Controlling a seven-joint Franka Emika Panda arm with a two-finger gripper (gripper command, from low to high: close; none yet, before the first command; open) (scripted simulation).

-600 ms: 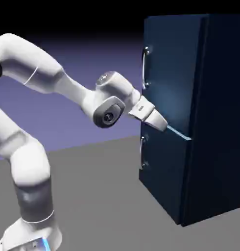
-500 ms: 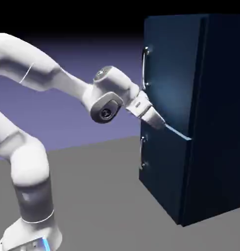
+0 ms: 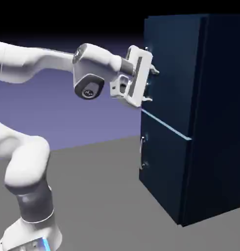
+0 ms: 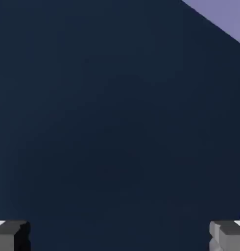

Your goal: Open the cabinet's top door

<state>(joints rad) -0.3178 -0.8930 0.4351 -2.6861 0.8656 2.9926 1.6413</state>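
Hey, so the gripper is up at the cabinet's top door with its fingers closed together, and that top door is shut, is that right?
Not quite: the gripper is open. The hand view shows its two fingertips wide apart, with nothing between them. The rest holds: it is up at the top door, which is shut.

A plain grey floor [image 3: 100, 196] spreads across the lower part of the exterior view. The arm's white base [image 3: 31, 233] stands on it at the left; the dark blue cabinet [image 3: 215, 127] stands upright at the right, well apart.
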